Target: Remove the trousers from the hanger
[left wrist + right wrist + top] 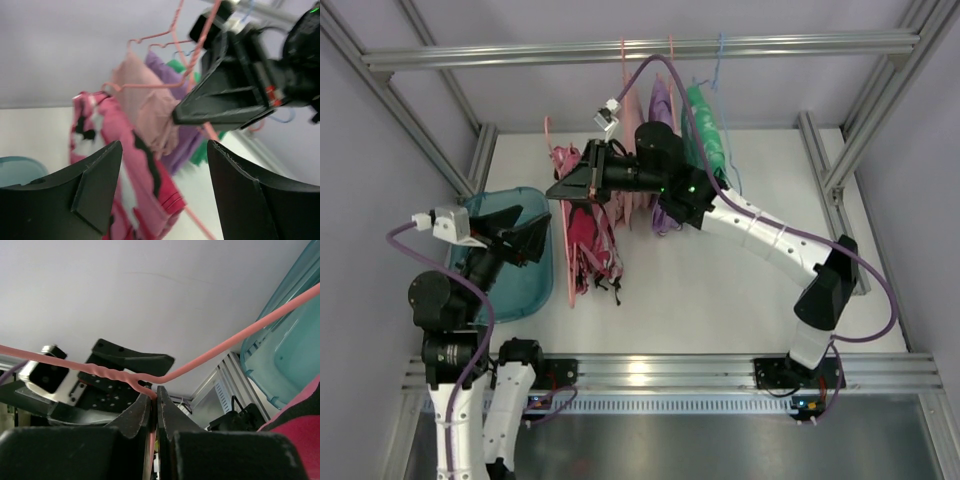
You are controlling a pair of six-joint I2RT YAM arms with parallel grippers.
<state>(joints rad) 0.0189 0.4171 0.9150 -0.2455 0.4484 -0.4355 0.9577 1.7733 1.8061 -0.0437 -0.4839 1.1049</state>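
Observation:
The camouflage trousers (590, 240) hang from the salmon-pink hanger (570, 281) just right of the teal bin. My right gripper (558, 188) reaches in from the right. In the right wrist view, the right gripper (154, 401) is shut on the hanger wire (210, 356) just below its twisted neck. My left gripper (542, 238) stands open over the bin's right edge, facing the trousers. The left wrist view shows the trousers (125, 170) and a hanger wire (150, 86) beyond the left gripper (164, 145), with nothing between its fingers (95, 185).
A teal bin (520, 290) sits at the left. On the top rail (640, 47) hang a pale pink garment (633, 125), a purple one (662, 105) and a green one (705, 130), close behind the right gripper. Frame posts stand on both sides.

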